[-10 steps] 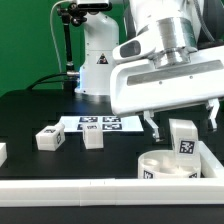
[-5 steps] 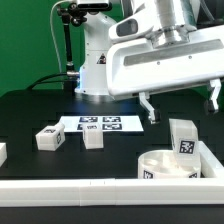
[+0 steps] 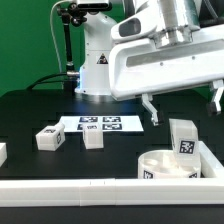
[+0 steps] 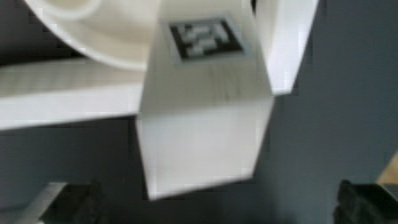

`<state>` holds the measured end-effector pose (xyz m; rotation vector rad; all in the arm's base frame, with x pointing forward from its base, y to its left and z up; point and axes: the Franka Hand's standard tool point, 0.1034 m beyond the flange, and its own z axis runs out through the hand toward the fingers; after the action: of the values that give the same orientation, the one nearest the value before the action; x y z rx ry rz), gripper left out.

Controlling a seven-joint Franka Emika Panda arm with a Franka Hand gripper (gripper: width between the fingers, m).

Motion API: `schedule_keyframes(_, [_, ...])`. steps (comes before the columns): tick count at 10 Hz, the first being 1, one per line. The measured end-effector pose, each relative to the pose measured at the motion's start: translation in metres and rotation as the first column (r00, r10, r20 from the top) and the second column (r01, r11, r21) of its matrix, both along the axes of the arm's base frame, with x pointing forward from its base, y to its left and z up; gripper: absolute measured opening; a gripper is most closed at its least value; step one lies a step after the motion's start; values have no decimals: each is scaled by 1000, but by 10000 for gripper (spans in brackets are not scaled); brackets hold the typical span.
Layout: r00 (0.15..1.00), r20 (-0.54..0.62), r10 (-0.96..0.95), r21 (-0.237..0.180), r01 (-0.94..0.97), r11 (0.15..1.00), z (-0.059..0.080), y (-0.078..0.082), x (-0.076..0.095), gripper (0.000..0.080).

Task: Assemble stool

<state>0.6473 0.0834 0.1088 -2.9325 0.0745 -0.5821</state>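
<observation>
Hovering above the blocky white leg (image 3: 182, 138), the end effector (image 3: 184, 106) gapes wide.

On the desk (image 3: 30, 108), the marker board (image 3: 100, 124) lies toward the back. Just before it are the left leg (image 3: 49, 137) and the middle leg (image 3: 93, 137). At the exterior view's right, the seat (image 3: 160, 168) sits behind the front rail (image 3: 80, 190), with the upright leg (image 3: 183, 137) at its far edge, beneath the hand (image 3: 186, 112).
</observation>
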Motion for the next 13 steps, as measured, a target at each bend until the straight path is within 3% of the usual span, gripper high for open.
schedule_keyframes(4, [968, -239, 77, 24, -73, 997, 5, 0, 0, 649])
schedule_keyframes(6, [950, -298, 88, 38, -80, 996, 6, 0, 0, 649])
schedule_keyframes(8, [951, -284, 125, 29, -122, 992, 5, 0, 1, 649])
schedule_keyframes(9, [954, -257, 156, 15, -157, 987, 3, 1, 2, 649])
schedule_keyframes(11, [904, -214, 371, -57, -390, 919, -3, 0, 0, 649])
schedule_keyframes(12, [833, -209, 512, -108, -540, 835, -6, 0, -2, 649])
schedule_keyframes(13, [760, -222, 611, -128, -644, 754, -9, -1, -2, 649])
